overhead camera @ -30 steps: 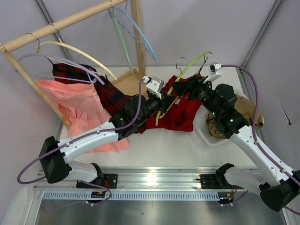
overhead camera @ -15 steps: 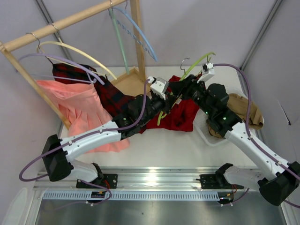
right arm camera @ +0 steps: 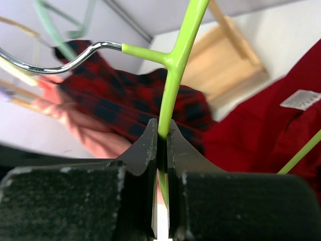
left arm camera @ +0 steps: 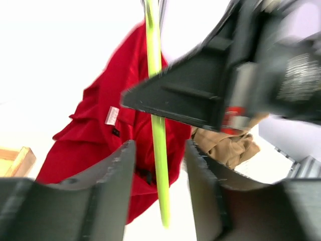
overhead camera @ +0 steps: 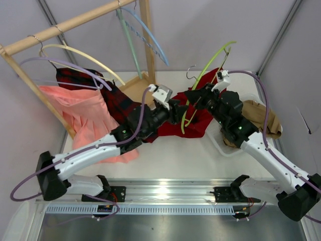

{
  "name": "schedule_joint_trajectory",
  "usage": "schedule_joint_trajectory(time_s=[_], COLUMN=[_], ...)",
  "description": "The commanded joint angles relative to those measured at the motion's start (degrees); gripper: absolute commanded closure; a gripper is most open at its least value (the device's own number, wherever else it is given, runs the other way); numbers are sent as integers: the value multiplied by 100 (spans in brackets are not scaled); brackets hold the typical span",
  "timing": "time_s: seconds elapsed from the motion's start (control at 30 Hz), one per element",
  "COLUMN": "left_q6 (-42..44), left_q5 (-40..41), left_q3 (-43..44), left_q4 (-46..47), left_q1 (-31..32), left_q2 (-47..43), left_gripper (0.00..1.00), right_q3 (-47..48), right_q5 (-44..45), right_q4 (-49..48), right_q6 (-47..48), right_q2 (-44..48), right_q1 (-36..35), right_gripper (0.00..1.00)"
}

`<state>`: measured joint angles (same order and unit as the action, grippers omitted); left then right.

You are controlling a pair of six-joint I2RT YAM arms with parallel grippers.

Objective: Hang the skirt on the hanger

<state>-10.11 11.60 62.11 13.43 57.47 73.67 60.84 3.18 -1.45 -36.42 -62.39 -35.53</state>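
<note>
The lime-green hanger (overhead camera: 185, 120) stands nearly upright over the table, silver hook (right arm camera: 60, 63) to the left. My right gripper (right arm camera: 161, 133) is shut on the hanger's stem (right arm camera: 175, 75) just below the hook junction. In the top view this gripper (overhead camera: 196, 98) is at mid-hanger. The deep-red skirt (overhead camera: 198, 125) lies bunched on the table behind the hanger, partly draped up beside it. My left gripper (left arm camera: 160, 148) is open. The hanger's lower arm (left arm camera: 159, 165) hangs free between its fingers (left arm camera: 113, 186), with the skirt (left arm camera: 100, 130) behind.
A wooden rack (overhead camera: 75, 22) at the left carries a plaid skirt (overhead camera: 118, 100), a pink skirt (overhead camera: 85, 118), and cream and light-blue hangers (overhead camera: 150, 37). Its wooden base (overhead camera: 133, 88) sits behind the arms. A tan garment (overhead camera: 261, 118) fills a white bin (overhead camera: 223, 143) at right.
My right gripper has shut on the hanger and raised it more upright. My left gripper has opened and let go of the hanger's lower arm.
</note>
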Motion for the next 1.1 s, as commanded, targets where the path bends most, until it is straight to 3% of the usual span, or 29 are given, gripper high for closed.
schedule_joint_trajectory(time_s=[0.0, 0.1, 0.17, 0.3, 0.43, 0.83, 1.07], left_q6=[-53, -184, -316, -623, -957, -1907, -2241], left_q5=[-43, 44, 463, 1099, 968, 133, -254], left_q3=[-198, -664, -1033, -1061, -517, 1011, 1234], left_q4=[143, 81, 37, -507, -1122, -1782, -1756], left_q1=[45, 45, 36, 27, -69, -395, -377], left_q2=[-870, -1512, -1934, -1980, -1401, 718, 1413], left_gripper=[48, 31, 26, 26, 29, 30, 26], right_q3=[-10, -37, -46, -63, -81, -397, -485], right_q5=[368, 359, 350, 236, 165, 174, 78], right_q4=[-276, -259, -259, -233, -14, 471, 514], right_q6=[531, 584, 628, 716, 821, 751, 742], right_q2=[227, 227, 219, 280, 490, 1185, 1361], right_q1=[125, 169, 204, 266, 301, 450, 617], right_gripper=[100, 100, 100, 100, 100, 100, 100])
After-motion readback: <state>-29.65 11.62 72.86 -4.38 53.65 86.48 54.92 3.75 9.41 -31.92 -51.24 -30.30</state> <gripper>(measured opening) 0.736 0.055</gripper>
